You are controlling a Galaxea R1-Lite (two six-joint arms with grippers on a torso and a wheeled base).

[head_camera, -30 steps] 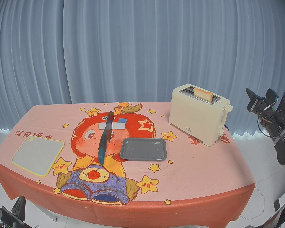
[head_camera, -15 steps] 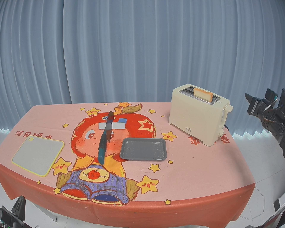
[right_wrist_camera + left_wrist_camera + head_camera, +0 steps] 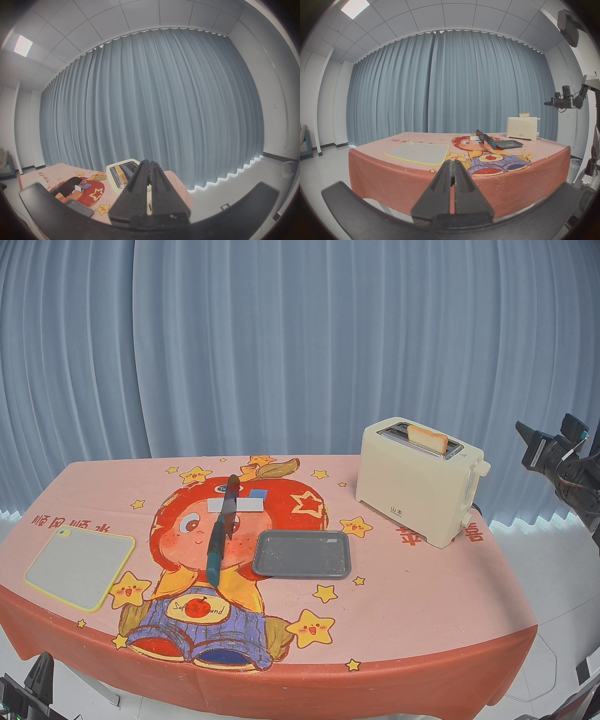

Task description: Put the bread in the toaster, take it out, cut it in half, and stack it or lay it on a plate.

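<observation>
One slice of pale golden bread [image 3: 427, 439] stands upright in a slot of the cream two-slot toaster [image 3: 412, 490]. Its top edge sticks up above the slot, which I judge leaves enough showing for a pinch from above. The toaster sits at the far right of the surface [image 3: 406, 609], which is draped in a pink cartoon cloth.

The right tool [image 3: 147, 165] is off to the right of the toaster, out past the surface's edge and well apart from the bread. Its two dark fingers are pressed together with only a thin slit between them, and it holds nothing. From its wrist view the slice lies ahead and below, so taking the bread out looks like the step in hand. The fingers would have to spread before they could take the slice.

The left tool [image 3: 452, 164] is low, in front of the surface's near left side. It too is closed and empty, far from everything.

A dark-bladed knife with a teal handle [image 3: 219, 534] lies mid-surface, its blade propped on a small white-and-blue block [image 3: 244, 504], likely so it can be gripped easily. Just to its right lies a grey rectangular tray [image 3: 302, 570], bare. A pale cutting board with a yellow rim [image 3: 79, 566] lies near the left edge, with nothing on it.
</observation>
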